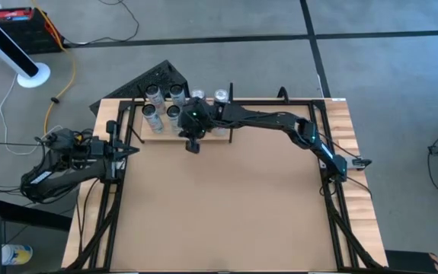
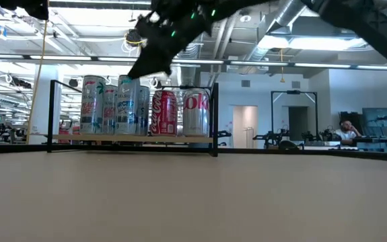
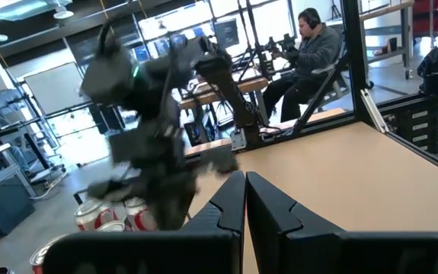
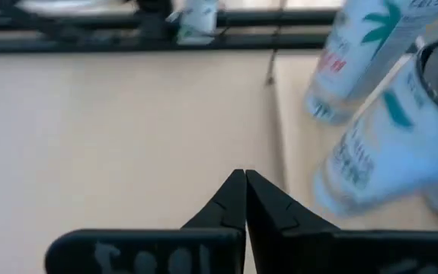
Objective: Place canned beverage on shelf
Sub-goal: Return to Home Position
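Several canned beverages stand upright on the shelf (image 1: 203,134), a pale wood board at the table's far edge with a thin black upright end piece (image 2: 215,121). Among them are tall white cans (image 2: 93,104), a red can (image 2: 165,113) and a silver can (image 2: 195,113). My right gripper (image 1: 192,146) hangs above the table just off the shelf's near edge, tipped downward, shut with nothing in it. In the right wrist view its fingers (image 4: 244,176) point at bare tabletop, with the white cans (image 4: 378,144) off to one side. My left gripper (image 1: 131,149) waits at the table's left edge, shut, holding nothing.
Black frame rails (image 1: 333,221) run along the table's left and right sides. A dark slanted stand (image 1: 154,76) sits behind the shelf at the far left. Bare tan tabletop (image 1: 226,205) stretches from the shelf to the near edge. A seated person (image 3: 310,46) is beyond the table.
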Controlling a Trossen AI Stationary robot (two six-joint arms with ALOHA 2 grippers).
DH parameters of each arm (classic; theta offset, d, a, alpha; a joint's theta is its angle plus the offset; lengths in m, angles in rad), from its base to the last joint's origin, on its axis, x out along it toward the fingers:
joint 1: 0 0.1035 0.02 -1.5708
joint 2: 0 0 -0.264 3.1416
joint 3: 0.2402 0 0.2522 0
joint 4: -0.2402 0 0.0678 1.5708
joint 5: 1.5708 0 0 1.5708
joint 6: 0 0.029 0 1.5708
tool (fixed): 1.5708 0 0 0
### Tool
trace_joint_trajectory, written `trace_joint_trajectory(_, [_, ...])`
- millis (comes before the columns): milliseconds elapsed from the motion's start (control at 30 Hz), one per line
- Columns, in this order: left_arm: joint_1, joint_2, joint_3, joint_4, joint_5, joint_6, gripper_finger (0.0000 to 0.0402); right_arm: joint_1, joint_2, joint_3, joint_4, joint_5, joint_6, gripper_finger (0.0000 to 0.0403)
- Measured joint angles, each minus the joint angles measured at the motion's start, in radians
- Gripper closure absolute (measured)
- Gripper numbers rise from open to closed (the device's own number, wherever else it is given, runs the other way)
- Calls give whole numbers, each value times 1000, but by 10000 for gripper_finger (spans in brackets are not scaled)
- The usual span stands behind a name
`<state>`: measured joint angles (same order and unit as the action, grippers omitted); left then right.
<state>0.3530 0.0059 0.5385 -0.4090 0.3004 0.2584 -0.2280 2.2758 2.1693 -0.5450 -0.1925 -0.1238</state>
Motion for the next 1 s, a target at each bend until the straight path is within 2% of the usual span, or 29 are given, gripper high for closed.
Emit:
trace_joint_trajectory(200, [0,0,-2,4,0,0,402,76,-128,2,-220,10,-12,381])
trace_joint_trajectory(300, [0,0,-35,55,0,-24,402,125,-194,1,-349,22,-10,384])
trace_joint_trajectory(433, [0,15,-96,176,0,-100,402,192,-287,1,-489,155,18,375])
trace_joint_trajectory(567, [0,39,-138,239,3,-198,402,237,-401,-60,-492,260,45,375])
trace_joint_trajectory(667, [0,50,-170,280,3,-256,402,252,-529,-218,-366,272,48,381])
trace_joint_trajectory(733, [0,58,-183,300,0,-262,402,253,-638,-377,-236,273,53,382])
trace_joint_trajectory(1000, [-1,79,-261,354,-20,-299,402,196,-1123,-1170,443,308,204,374])
